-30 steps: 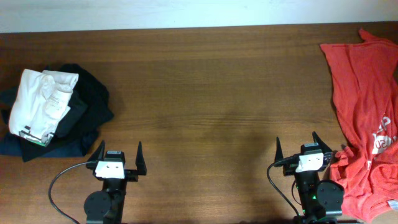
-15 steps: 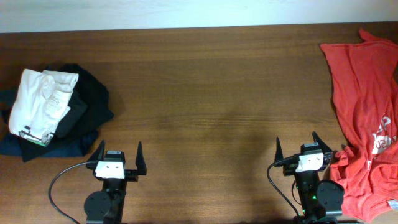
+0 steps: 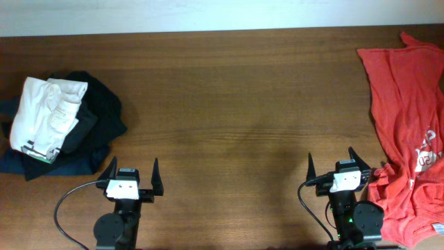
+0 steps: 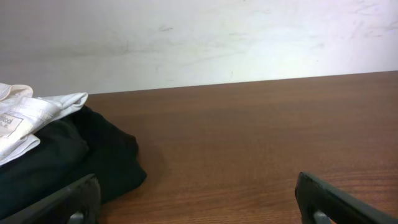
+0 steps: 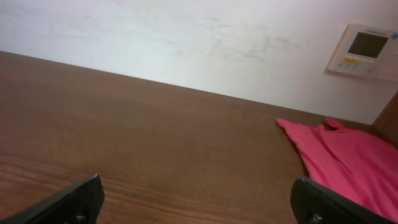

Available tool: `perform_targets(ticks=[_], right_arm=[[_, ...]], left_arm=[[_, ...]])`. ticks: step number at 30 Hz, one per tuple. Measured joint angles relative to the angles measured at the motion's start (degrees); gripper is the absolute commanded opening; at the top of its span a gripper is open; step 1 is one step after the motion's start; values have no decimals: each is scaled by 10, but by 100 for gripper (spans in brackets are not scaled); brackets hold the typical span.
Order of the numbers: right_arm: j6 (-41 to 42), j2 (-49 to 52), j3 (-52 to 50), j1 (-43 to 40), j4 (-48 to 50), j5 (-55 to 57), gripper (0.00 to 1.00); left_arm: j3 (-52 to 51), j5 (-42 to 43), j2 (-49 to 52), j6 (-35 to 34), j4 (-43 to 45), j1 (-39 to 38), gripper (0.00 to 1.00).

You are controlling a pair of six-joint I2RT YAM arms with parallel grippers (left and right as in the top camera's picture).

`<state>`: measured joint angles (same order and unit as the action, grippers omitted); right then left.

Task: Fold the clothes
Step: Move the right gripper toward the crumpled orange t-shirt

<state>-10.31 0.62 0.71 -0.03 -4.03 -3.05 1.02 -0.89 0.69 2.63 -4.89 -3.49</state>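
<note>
The red-orange T-shirt (image 3: 406, 118) lies crumpled along the table's right edge, white lettering showing near its lower right. In the right wrist view it (image 5: 348, 158) shows at the right. My right gripper (image 3: 333, 165) is open and empty at the front, just left of the shirt's lower part, and also shows in its own view (image 5: 196, 190). My left gripper (image 3: 132, 170) is open and empty at the front left, and also shows in its own view (image 4: 196, 193); it is far from the shirt.
A pile of black and navy garments (image 3: 94, 128) with a folded white garment (image 3: 45, 114) on top sits at the left edge. In the left wrist view the dark pile (image 4: 68, 162) lies close ahead on the left. A white wall runs behind the table.
</note>
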Motion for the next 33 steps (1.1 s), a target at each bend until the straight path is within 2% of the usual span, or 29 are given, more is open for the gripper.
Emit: perform_targets(ticks=[31, 33], right_arm=[[0, 0, 0, 0, 0, -1, 99], [16, 0, 0, 0, 2, -2, 99]], left_arm=[[0, 1, 0, 0, 1, 0, 99], [-1, 19, 0, -9, 22, 0, 99]])
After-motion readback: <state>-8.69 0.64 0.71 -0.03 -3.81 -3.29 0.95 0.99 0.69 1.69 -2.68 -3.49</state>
